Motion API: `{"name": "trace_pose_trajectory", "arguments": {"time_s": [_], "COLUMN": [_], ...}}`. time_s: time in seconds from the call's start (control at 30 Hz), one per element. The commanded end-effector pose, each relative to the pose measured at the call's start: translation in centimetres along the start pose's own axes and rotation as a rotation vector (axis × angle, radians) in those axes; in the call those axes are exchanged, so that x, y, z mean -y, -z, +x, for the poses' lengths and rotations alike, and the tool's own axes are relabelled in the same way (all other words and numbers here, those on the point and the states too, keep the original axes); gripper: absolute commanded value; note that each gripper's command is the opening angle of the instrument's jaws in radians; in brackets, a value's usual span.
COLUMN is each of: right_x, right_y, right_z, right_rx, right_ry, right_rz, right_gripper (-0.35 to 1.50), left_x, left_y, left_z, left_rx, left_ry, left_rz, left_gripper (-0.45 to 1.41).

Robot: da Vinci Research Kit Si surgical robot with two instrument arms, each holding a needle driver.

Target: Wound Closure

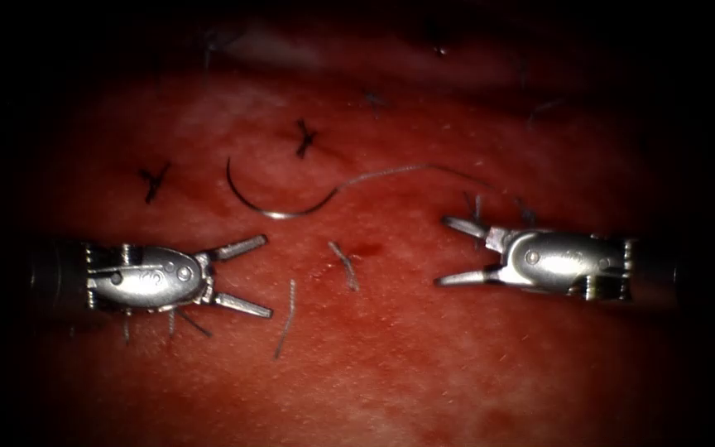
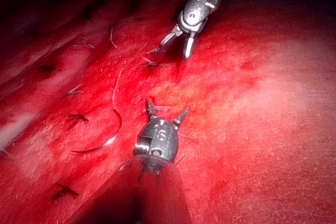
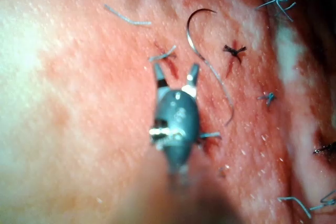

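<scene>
The curved needle (image 1: 271,203) lies loose on the tissue (image 1: 391,364), held by neither tool, and I cannot tell whether its tip is in the tissue. Its thread (image 1: 411,170) trails off to the right. My left tool (image 1: 268,275) stands open below and left of the needle, holding nothing. My right tool (image 1: 440,251) is open too, empty, at the right of the picture. The needle (image 2: 102,140) lies beside the left tool (image 2: 167,113) in the left wrist view, with the right tool (image 2: 175,49) beyond. In the right wrist view the needle (image 3: 193,32) lies just beyond the open right tool (image 3: 176,71).
Tied stitches with dark knots (image 1: 304,136) (image 1: 153,180) sit in the tissue above the tools. Cut ends of thread (image 1: 343,263) (image 1: 285,319) lie between the two tools. Red fluid wets the tissue.
</scene>
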Motion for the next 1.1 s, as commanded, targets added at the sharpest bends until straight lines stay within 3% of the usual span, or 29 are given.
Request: {"name": "trace_pose_trajectory", "arguments": {"time_s": [0.03, 1.1], "right_x": [-0.01, 0.00], "right_y": [-0.09, -0.05], "right_z": [0.01, 0.00], "right_rx": [-0.003, -0.005], "right_ry": [0.001, 0.009], "right_rz": [0.001, 0.004], "right_gripper": [1.18, 1.18], "left_x": [-0.01, -0.04], "left_y": [-0.08, -0.11], "left_z": [-0.03, -0.04], "left_rx": [0.000, 0.007], "left_ry": [-0.001, -0.002], "left_rz": [0.002, 0.016], "left_gripper": [0.46, 0.47]}}
